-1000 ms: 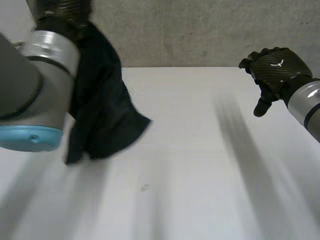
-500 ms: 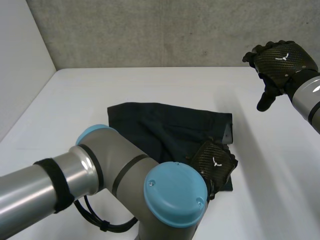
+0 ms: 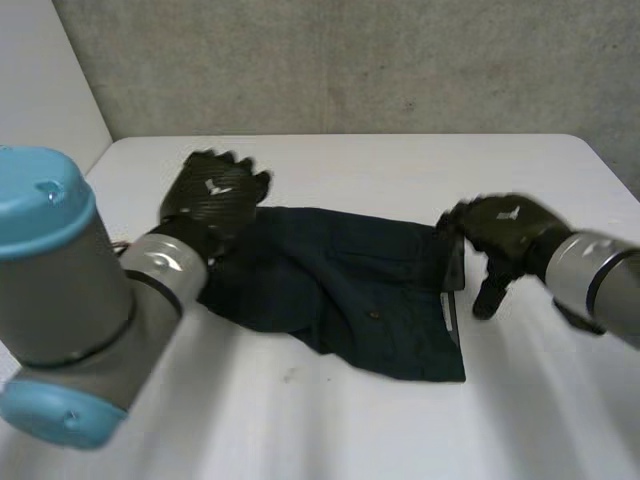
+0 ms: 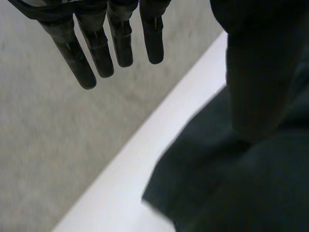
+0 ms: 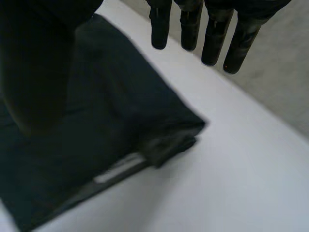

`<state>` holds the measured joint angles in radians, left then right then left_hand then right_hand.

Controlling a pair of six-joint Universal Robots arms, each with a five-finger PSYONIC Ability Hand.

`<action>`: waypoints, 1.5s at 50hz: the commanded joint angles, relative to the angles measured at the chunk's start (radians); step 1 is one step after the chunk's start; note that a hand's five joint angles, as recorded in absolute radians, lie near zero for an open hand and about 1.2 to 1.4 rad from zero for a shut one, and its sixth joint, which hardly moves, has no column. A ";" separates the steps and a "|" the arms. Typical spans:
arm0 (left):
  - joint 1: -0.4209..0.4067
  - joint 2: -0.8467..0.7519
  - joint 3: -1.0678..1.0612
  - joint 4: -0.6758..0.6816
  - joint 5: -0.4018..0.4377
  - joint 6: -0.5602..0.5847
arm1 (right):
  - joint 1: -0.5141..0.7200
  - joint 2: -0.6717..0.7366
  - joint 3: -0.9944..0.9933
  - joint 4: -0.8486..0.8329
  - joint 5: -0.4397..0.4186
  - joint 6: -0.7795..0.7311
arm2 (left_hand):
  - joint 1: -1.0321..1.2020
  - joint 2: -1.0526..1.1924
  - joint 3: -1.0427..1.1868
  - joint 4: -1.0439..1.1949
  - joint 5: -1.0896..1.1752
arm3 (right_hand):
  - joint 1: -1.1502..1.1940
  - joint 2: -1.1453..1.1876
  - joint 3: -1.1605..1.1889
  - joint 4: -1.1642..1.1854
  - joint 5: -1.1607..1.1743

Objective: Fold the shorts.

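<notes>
Now left hand (image 3: 215,195) and right hand (image 3: 502,226), both open-fingered, flank dark shorts (image 3: 340,280); waistband label (image 3: 447,315) unreadable

Shorts (image 3: 340,280): dark navy, nr black, plain; pale strip (image 3: 447,318) at rt edge. Table (image 3: 400,430): white. L hand (image 3: 212,200) & R hand (image 3: 500,228): black, carbon-weave pattern, small white mark each. L arm (image 3: 60,290) & R arm (image 3: 590,275): grey; L cap (image 3: 40,195) lt blue. Far wall (image 3: 400,60): mottled grey.

Head looks down; 2 wrist views near shorts (image 3: 350,290)
</notes>
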<state>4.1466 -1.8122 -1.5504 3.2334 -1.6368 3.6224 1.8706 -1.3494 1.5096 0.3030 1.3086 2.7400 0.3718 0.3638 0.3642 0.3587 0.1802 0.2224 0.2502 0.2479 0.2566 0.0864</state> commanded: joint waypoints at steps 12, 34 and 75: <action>0.238 -0.257 -0.005 -0.095 0.215 -0.090 | 0.142 0.193 0.268 -0.400 0.099 0.096 | 0.127 0.135 0.134 0.140 0.144 | 0.227 0.199 0.201 0.192 0.188; 0.195 0.000 -0.007 -0.113 0.186 -0.094 | 0.139 -0.003 0.244 -0.466 0.127 0.017 | 1.025 1.032 1.032 1.038 1.041 | 1.174 1.146 1.148 1.140 1.135; 0.164 0.206 -0.102 -0.311 0.187 -0.166 | 0.038 0.170 -0.049 -0.051 0.001 0.122 | 1.025 1.032 1.032 1.038 1.041 | 0.009 -0.019 -0.016 -0.025 -0.029</action>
<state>4.3387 -1.6191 -1.6387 2.9194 -1.4479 3.4616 1.9003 -1.3219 1.4897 0.2577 1.3226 2.8043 1.1229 1.1921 1.1868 1.1941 0.9816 0.1941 0.2123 0.2050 0.2249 0.0554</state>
